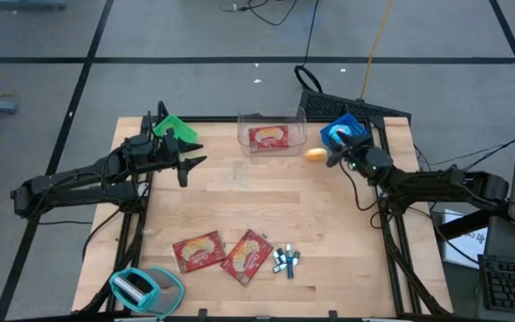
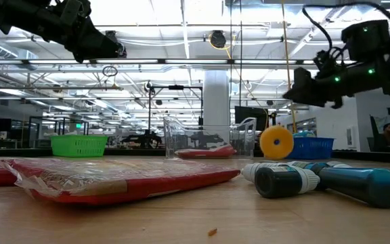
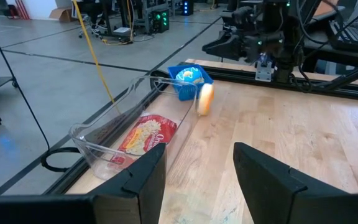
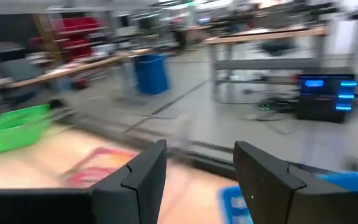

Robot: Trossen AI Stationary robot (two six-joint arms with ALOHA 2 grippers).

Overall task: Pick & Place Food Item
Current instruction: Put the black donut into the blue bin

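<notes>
So the right gripper [image 1: 338,154] is up off the table near the far right corner, just above the blue basket [image 1: 342,131], fingers spread with nothing between them. In its own wrist view you see clear air between the two fingers. The left gripper [image 1: 189,159] hangs over the left side by the green basket [image 1: 175,128], also spread and empty, just waiting.

The food item I'd go for is the little orange roll-looking thing [image 1: 316,153], sitting on the wood between the clear bin [image 1: 271,136] and the blue basket, right beside both. The clear bin already has one red snack packet [image 1: 269,137] in it, and two more red packets [image 1: 222,253] lie near the front edge next to some small blue-and-white tubes [image 1: 285,260].

If the orange piece is the target, my guess is the trick is coming down on it from above with the fingers straddling its narrow side. It looks round, so a sideways nudge could roll it against the bin wall. Keep clear of the basket rim on the way down and close gently.
</notes>
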